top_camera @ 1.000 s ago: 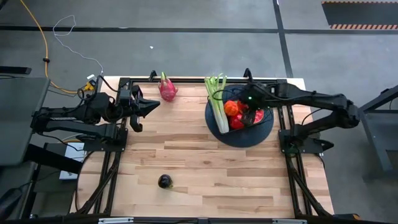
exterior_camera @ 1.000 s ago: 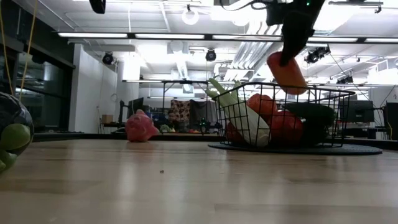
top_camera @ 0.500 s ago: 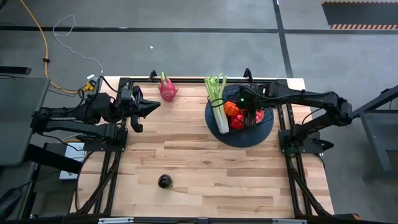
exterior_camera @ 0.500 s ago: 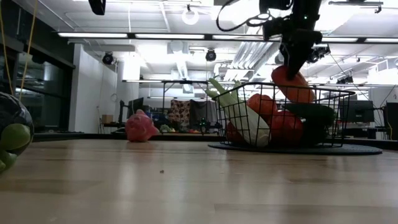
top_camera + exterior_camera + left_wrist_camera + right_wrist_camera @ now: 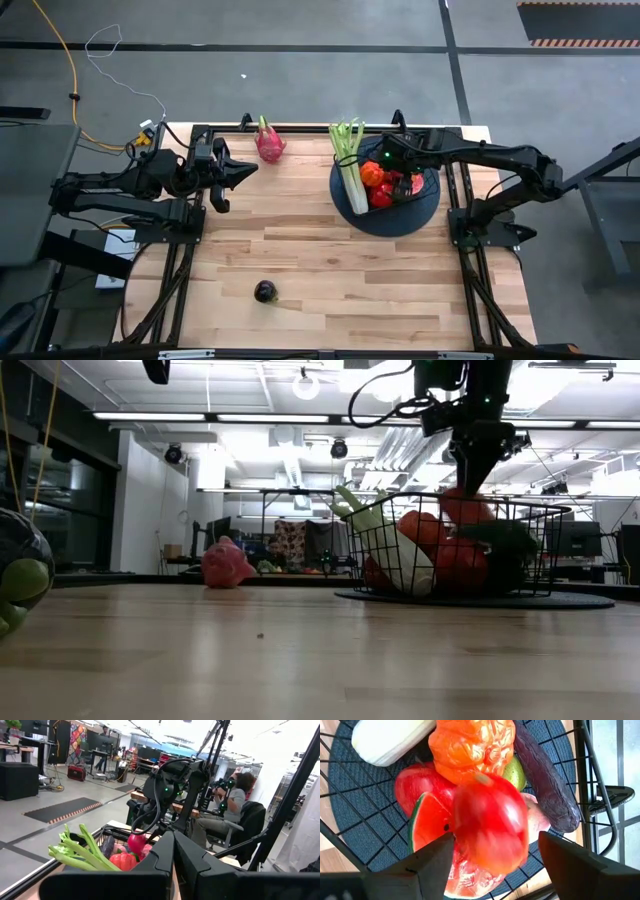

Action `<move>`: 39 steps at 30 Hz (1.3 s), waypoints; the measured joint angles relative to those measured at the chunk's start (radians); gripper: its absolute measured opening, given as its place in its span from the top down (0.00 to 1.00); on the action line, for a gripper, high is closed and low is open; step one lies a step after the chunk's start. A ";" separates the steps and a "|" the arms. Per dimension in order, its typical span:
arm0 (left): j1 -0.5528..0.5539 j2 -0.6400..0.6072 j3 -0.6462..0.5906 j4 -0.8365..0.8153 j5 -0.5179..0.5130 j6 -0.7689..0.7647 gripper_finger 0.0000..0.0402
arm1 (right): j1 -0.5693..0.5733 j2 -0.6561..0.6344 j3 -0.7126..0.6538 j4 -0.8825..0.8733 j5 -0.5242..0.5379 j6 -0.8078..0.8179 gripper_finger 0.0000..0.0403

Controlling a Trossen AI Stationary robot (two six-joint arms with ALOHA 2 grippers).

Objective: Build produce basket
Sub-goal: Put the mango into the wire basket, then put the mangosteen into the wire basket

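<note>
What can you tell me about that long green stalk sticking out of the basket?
The celery is a pale green bunch of stalks with a whitish cut base and leafy tips. It lies slanted in the left side of the wire basket, base down inside, against the red fruits, and leafy end poking out over the far rim. No tool touches it.

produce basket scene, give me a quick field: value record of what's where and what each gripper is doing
basket: on the round dark mat, far right part of the table
in basket: celery, mango, watermelon slice, eggplant, orange bumpy fruit
right gripper: above the basket, jaws apart either side of the mango
left gripper: shut, waiting at the table's far left
dragon fruit: on the table, far edge, outside basket
dark round fruit: on the table, near side, outside basket
</note>
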 joint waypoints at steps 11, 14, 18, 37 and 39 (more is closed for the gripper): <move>0.000 0.000 0.000 0.001 0.000 0.000 1.00 | 0.001 -0.054 0.000 -0.005 0.000 0.047 0.17; 0.000 0.000 0.000 0.001 0.000 0.000 1.00 | 0.001 -0.114 0.000 -0.002 -0.018 0.105 0.15; 0.000 0.000 0.000 0.001 0.000 0.000 1.00 | 0.001 -0.233 -0.040 0.136 -0.083 0.196 0.15; 0.000 0.000 0.000 0.000 0.000 0.000 1.00 | 0.076 -0.644 -0.625 1.306 -0.373 0.690 0.15; 0.000 0.000 0.000 0.000 -0.001 0.000 1.00 | 0.076 -0.642 -0.621 1.306 -0.372 0.656 0.15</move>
